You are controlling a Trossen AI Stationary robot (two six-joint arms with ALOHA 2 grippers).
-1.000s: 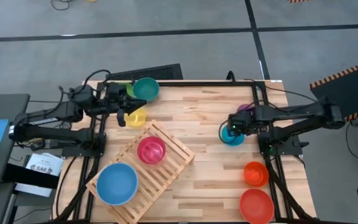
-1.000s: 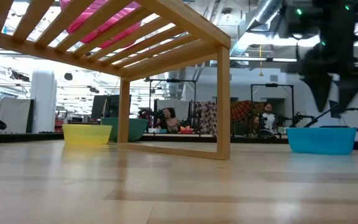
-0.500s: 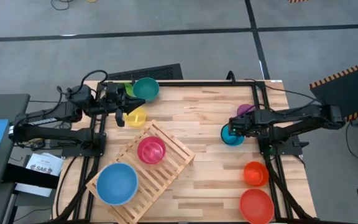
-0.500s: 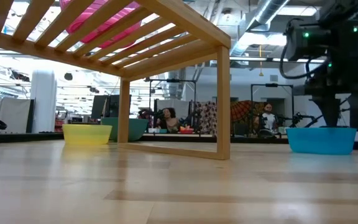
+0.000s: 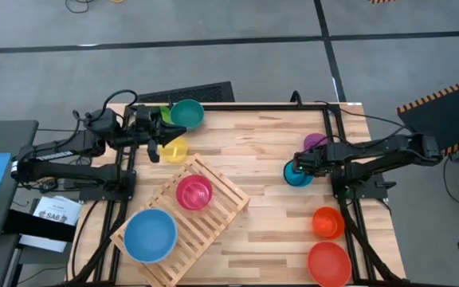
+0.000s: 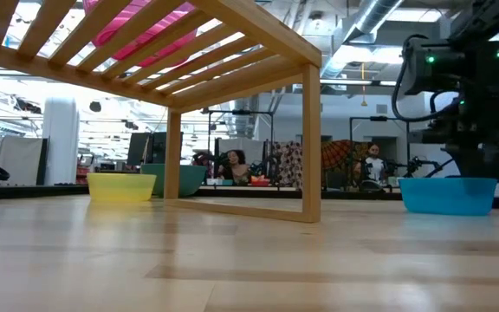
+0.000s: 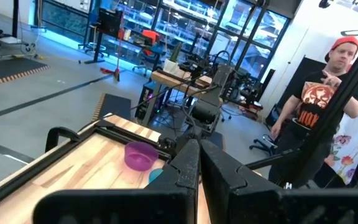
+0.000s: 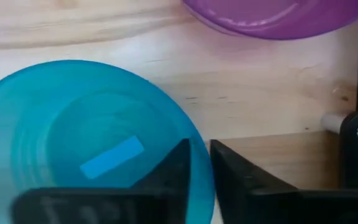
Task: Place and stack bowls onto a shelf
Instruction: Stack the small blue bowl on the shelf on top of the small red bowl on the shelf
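Observation:
A small blue bowl (image 5: 296,177) sits on the tabletop at the right, also seen in the low view (image 6: 447,194). My right gripper (image 8: 199,148) is down at its rim and shut on it. My left gripper (image 5: 156,148) hovers shut and holding nothing at the far left, beside a yellow bowl (image 5: 175,150). The slatted wooden shelf (image 5: 213,209) stands at the near left. It carries a pink bowl (image 5: 194,192) and a large blue bowl (image 5: 150,235). My right gripper pinches the small blue bowl's rim (image 8: 201,163) on the side toward the table's right edge. One finger (image 8: 169,171) is inside the bowl and the other (image 8: 244,177) is outside. The fingers come from above, pointing down. The bowl rests flat on the table.
A purple bowl (image 5: 315,142) lies just beyond the small blue one. An orange bowl (image 5: 327,222) and a red bowl (image 5: 328,263) sit at the near right. A teal bowl (image 5: 186,114) stands at the far left. People show in the room beyond.
My right gripper has come down onto the small blue bowl and shut its fingers on the rim. A second ago they stood wide apart above it. The bowl has stayed in place.

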